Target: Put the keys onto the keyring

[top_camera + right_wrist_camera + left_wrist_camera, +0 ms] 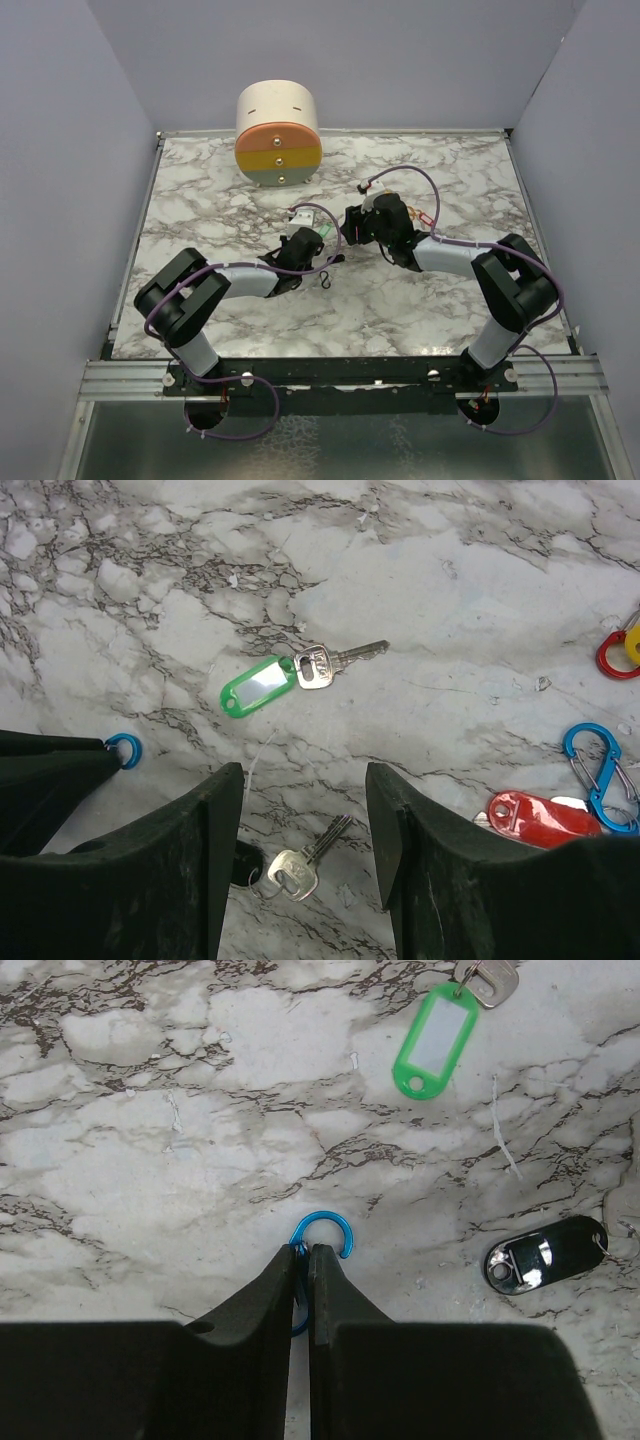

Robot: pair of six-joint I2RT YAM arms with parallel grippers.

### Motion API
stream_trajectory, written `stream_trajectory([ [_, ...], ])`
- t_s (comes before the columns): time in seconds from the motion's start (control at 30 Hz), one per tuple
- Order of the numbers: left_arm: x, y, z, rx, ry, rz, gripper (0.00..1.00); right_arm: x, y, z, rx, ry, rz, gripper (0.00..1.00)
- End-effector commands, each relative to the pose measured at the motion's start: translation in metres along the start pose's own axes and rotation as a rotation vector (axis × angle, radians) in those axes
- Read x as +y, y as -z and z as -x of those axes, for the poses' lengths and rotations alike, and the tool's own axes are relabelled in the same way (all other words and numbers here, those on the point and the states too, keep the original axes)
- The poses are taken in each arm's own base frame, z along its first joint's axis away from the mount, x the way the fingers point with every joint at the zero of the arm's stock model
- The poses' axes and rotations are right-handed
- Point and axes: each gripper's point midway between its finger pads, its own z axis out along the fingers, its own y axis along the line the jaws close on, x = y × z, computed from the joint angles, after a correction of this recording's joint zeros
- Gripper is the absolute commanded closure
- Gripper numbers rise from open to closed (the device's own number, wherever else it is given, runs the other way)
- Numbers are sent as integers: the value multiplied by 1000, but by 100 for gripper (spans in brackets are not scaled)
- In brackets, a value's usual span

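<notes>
While pinched narrow on a thin blue metal clip loop (322, 1230), shows the left claw (305, 1252) holding that loop alone, with the curved end poking out just ahead of the fingertips, low over the grey-veined marble table (150, 1140). Shows no key threaded on it. Finds the right claw (303, 775) standing wide and gripping nothing.

Places the silver metal key with an oval green plastic tag (435, 1040) loose on the marble. Puts it ahead and to the right of the left claw, well apart from the held loop, and ahead and a little left of the right claw. Places the glossy black oval key tag (545, 1255) near the left claw on its right, with its silver key (292, 870) below the gap of the right claw. Puts a red plastic key tag (540, 818) just right of the right claw, beside a blue snap-hook clip (600, 770). Farther ahead on that side, puts a red clip loop (612, 655) against something yellow cut off by the frame edge; cannot tell whether joined.

Judging from this: loop picked up, threading not yet begun, every visible key left to go on.
</notes>
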Motion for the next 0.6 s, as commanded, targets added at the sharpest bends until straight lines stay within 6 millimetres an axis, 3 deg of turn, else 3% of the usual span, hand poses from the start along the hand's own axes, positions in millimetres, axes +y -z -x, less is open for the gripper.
stream_trajectory([
  [0.0, 7, 5, -18, 75, -35, -5, 100, 4, -5, 6, -19, 24, 15, 47],
  [0.3, 3, 22, 15, 9, -16, -27, 100, 7, -37, 5, 18, 13, 24, 48],
  [0.57, 5, 31, 20, -9, -4, -35, 100, 10, -41, 1, 33, 0, 40, 48],
])
